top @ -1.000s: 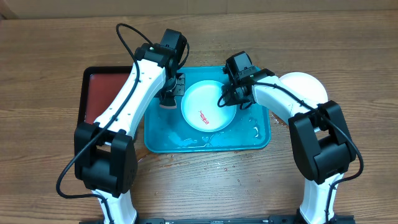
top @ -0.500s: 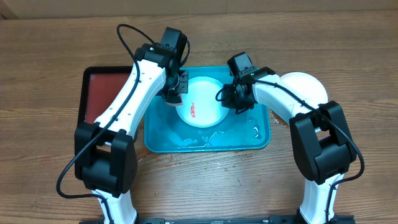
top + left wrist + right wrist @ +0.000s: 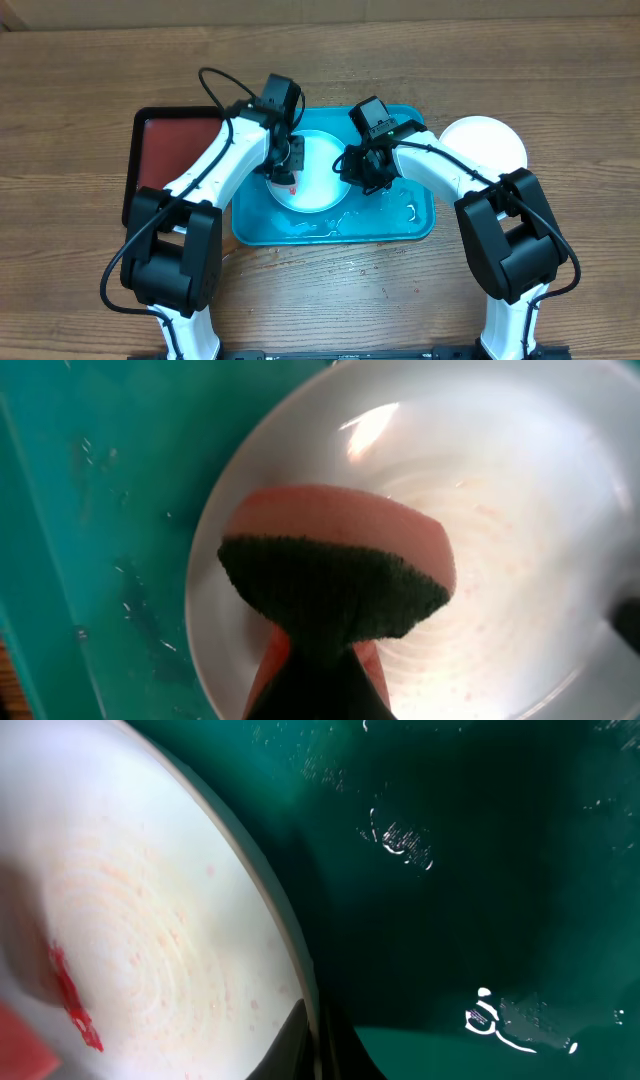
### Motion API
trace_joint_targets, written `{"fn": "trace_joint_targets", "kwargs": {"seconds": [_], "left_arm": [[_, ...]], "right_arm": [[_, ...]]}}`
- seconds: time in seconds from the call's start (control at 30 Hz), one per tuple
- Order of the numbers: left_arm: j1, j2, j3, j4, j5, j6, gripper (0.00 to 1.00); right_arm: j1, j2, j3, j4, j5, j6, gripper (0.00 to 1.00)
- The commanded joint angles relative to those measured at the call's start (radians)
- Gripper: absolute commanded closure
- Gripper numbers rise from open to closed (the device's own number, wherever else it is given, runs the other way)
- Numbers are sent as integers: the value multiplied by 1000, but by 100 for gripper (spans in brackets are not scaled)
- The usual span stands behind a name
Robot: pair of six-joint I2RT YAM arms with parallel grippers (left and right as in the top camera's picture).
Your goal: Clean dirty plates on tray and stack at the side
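A pale plate (image 3: 322, 182), white to faint cyan, lies in the turquoise tray (image 3: 405, 218). My left gripper (image 3: 285, 168) is shut on a pink sponge with a dark scouring face (image 3: 335, 565) and presses it on the plate's left half (image 3: 510, 530). My right gripper (image 3: 356, 170) is shut on the plate's right rim; in the right wrist view one finger lies inside the rim and one outside (image 3: 315, 1035). A red smear (image 3: 75, 1000) and faint pink streaks show on the plate (image 3: 140, 910). A white plate (image 3: 487, 142) sits on the table right of the tray.
A smaller black tray with a red inside (image 3: 165, 150) stands left of the turquoise tray. Water drops and wet streaks lie on the tray floor (image 3: 480, 870), mostly at its front and right. Bare wooden table lies all around.
The left gripper has brought the sponge from the plate's left edge onto the plate, over the red smear. The right gripper and the plate have shifted left.
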Motion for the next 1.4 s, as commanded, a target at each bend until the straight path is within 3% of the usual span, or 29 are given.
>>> {"fn": "trace_joint_targets", "kwargs": {"seconds": [0.0, 0.3, 0.57, 0.67, 0.83, 0.93, 1.07, 1.17, 1.27, 1.37], "left_arm": [[-1, -2, -65, 31, 11, 23, 96], [-26, -2, -90, 27, 234, 154, 96], [-26, -2, -90, 125, 263, 169, 96], [-25, -2, -90, 217, 121, 142, 96], [-25, -2, -90, 233, -201, -50, 96], [-25, -2, -90, 185, -213, -79, 96], [-28, -2, -90, 63, -79, -63, 96], [-28, -2, -90, -12, 102, 23, 96], [-28, -2, -90, -31, 327, 164, 96], [-28, -2, -90, 25, 414, 221, 96]], "right_arm": [[21, 40, -47, -17, -4, -6, 96], [21, 40, -47, -17, -11, -7, 96], [21, 40, -47, -17, -11, -10, 96], [21, 40, -47, -17, -11, -10, 96], [21, 40, -47, -17, -11, -10, 96], [21, 40, -47, -17, -11, -10, 96], [21, 40, -47, -16, -11, -10, 96], [21, 40, -47, -16, -11, -10, 96], [21, 40, -47, -12, -11, -10, 96], [21, 40, -47, -12, -12, -10, 96]]}}
